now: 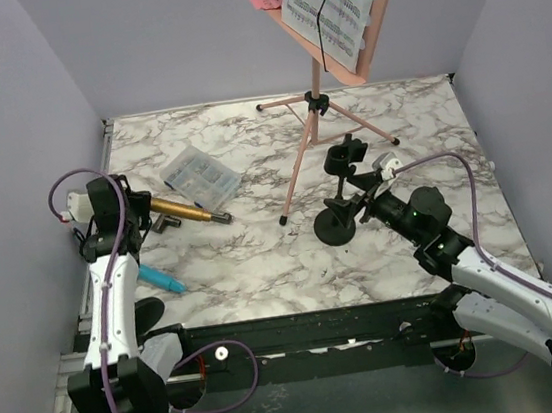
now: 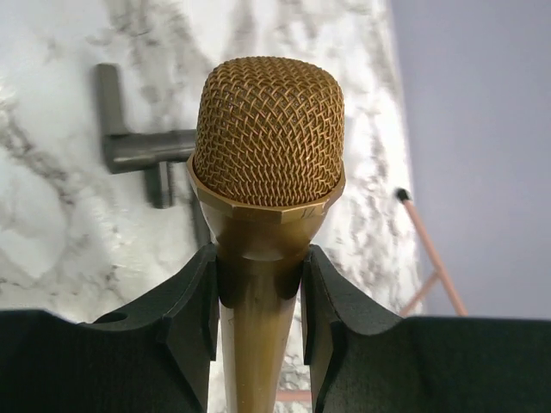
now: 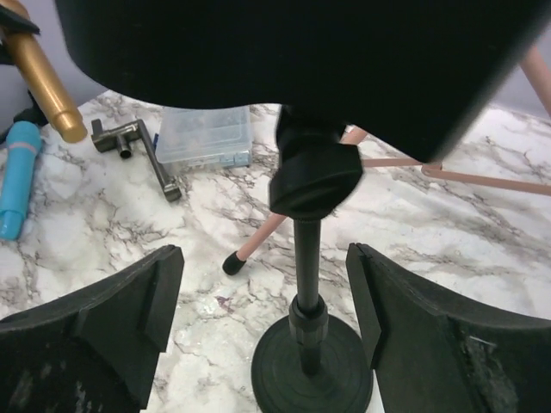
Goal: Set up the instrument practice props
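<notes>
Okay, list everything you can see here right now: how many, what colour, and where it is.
music rack: one, pink, on tripod legs, far middle of the table
sheet-music pages: two visible, white and pink, on the music rack
mic mount: one clearly seen, black, round base, right of centre
gold microphone: one, gold, left side
blue microphone: one, blue, lying near the left edge
plastic box: one, clear, left of centre
bracket: one, dark metal, beside the gold microphone
table: one, white marble pattern
left tool: black, closed on the gold microphone
right tool: black, open, straddling the mic mount's pole
</notes>
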`<state>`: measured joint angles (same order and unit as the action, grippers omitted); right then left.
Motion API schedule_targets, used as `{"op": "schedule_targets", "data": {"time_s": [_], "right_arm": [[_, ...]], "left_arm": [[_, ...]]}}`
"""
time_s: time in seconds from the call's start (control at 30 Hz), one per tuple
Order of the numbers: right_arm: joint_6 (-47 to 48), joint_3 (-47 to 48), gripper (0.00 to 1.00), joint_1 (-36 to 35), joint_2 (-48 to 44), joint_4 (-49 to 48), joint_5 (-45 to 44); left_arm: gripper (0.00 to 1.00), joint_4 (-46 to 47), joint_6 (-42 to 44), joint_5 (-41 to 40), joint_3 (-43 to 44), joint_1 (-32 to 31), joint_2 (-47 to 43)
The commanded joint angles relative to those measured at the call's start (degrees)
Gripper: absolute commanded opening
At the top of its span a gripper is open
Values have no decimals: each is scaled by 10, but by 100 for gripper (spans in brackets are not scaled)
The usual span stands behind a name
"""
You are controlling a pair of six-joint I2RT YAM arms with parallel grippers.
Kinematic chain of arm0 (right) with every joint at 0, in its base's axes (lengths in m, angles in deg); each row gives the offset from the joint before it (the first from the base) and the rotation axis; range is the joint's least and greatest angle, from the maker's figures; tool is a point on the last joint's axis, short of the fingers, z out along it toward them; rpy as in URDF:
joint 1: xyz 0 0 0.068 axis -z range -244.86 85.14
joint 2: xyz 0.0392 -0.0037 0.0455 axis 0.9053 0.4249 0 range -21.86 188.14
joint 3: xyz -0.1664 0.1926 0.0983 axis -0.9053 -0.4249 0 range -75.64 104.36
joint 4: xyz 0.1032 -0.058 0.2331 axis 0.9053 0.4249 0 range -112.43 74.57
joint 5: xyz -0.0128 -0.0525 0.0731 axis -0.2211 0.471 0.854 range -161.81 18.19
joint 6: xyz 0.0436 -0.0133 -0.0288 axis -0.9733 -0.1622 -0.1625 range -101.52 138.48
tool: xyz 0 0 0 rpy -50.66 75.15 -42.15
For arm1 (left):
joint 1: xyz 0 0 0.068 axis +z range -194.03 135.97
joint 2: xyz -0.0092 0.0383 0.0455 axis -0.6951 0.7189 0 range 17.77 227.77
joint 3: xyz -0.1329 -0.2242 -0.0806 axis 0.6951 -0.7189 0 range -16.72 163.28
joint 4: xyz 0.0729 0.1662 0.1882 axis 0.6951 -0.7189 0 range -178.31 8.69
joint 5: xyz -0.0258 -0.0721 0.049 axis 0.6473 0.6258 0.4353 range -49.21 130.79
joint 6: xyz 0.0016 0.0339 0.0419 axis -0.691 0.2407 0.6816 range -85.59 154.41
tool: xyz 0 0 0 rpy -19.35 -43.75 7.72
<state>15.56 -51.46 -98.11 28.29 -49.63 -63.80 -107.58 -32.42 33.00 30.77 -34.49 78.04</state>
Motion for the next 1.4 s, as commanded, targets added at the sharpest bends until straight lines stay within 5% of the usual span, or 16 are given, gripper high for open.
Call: {"op": "schedule_targets", "data": {"time_s": [0.0, 0.2, 0.37, 0.47, 0.67, 0.83, 1.37], "right_arm": [[-52, 4, 89, 3, -31, 96, -45], [-93, -8, 91, 2, 15, 36, -57], [-95, -24, 89, 3, 61, -65, -20], [-65, -31, 76, 3, 84, -126, 11], [-40, -8, 30, 3, 146, -198, 96], [-94, 1, 2, 2, 171, -208, 89], [-62, -10, 0, -57, 167, -225, -43]], "left_arm": [[0, -19, 84, 28, 77, -21, -60], [0, 154, 230, 324, 162, -66, -64], [0, 293, 329, 437, 224, -165, -45], [0, 336, 394, 476, 258, -241, -16], [0, 355, 563, 399, 325, -448, 48], [0, 341, 649, 318, 394, -536, 108], [0, 250, 726, 323, 510, -570, 181]]}}
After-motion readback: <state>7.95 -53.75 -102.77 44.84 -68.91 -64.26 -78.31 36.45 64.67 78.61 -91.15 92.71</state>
